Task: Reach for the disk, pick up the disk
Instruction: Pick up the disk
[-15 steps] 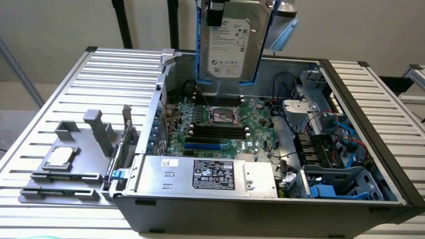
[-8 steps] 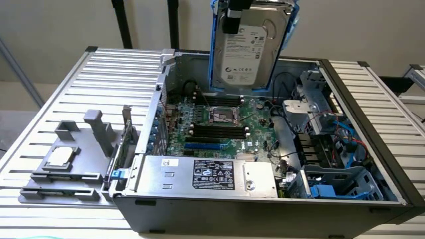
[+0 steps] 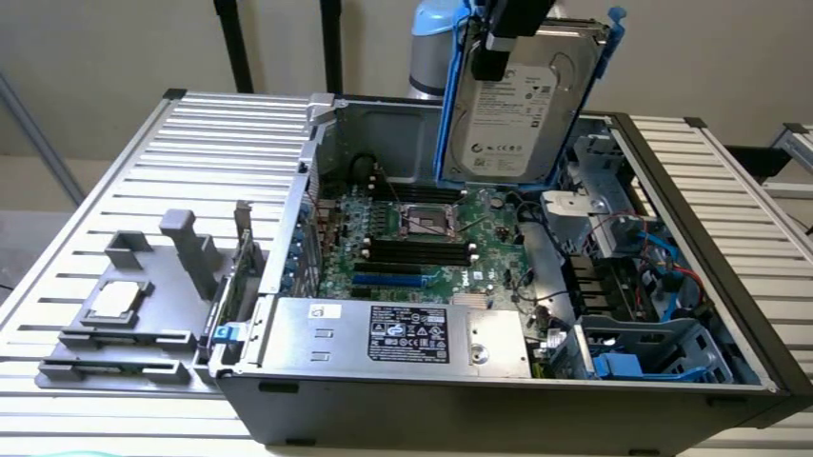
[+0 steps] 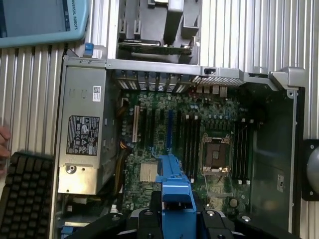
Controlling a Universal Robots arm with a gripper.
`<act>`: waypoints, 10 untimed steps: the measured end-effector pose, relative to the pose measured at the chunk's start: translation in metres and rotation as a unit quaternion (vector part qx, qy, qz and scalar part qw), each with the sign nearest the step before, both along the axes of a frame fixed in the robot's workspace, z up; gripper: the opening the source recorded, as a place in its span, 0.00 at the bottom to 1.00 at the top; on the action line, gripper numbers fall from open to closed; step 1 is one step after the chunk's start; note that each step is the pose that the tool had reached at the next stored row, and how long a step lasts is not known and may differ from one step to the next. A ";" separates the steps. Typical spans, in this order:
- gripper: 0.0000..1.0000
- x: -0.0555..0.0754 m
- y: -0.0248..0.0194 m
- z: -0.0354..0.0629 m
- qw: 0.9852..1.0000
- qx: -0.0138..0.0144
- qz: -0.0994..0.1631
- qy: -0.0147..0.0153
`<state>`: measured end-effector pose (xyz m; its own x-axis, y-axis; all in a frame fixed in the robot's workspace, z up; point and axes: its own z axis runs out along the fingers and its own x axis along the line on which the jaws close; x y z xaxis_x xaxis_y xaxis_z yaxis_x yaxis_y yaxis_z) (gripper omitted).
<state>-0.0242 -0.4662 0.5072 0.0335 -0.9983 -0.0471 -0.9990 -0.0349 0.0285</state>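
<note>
Risk is carried mainly by the hold itself. The flat silver-grey metal disk with white printed label and blue plastic rails [image 3: 524, 100] is seen hanging upright, lifted clear of the open grey computer case [image 3: 381, 419], with the black gripper [image 3: 498, 46] clamped on its upper edge. Directly beneath the gripper lies the green motherboard [image 4: 199, 139]. A slip could be caused by the narrow hold on smooth plastic, and the drive would be dropped onto the board's sockets and memory slots.
</note>
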 end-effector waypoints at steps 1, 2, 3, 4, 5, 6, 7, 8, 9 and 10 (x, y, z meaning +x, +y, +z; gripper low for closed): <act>0.33 0.004 -0.0019 -0.0003 1.000 0.000 0.000 0.000; 0.33 0.008 -0.0039 -0.0005 1.000 0.000 0.000 0.000; 0.33 0.012 -0.0059 -0.0008 1.000 0.000 0.000 0.000; 0.33 0.016 -0.0079 -0.0009 1.000 0.000 0.000 0.000; 0.33 0.020 -0.0101 -0.0011 1.000 0.000 0.000 0.000; 0.33 0.024 -0.0121 -0.0012 1.000 0.000 0.000 0.000; 0.33 0.028 -0.0143 -0.0013 1.000 0.000 0.000 0.000; 0.33 0.032 -0.0164 -0.0014 1.000 0.000 0.000 0.000; 0.33 0.036 -0.0188 -0.0014 1.000 0.000 0.000 0.000; 0.33 0.039 -0.0210 -0.0014 1.000 0.000 0.000 0.000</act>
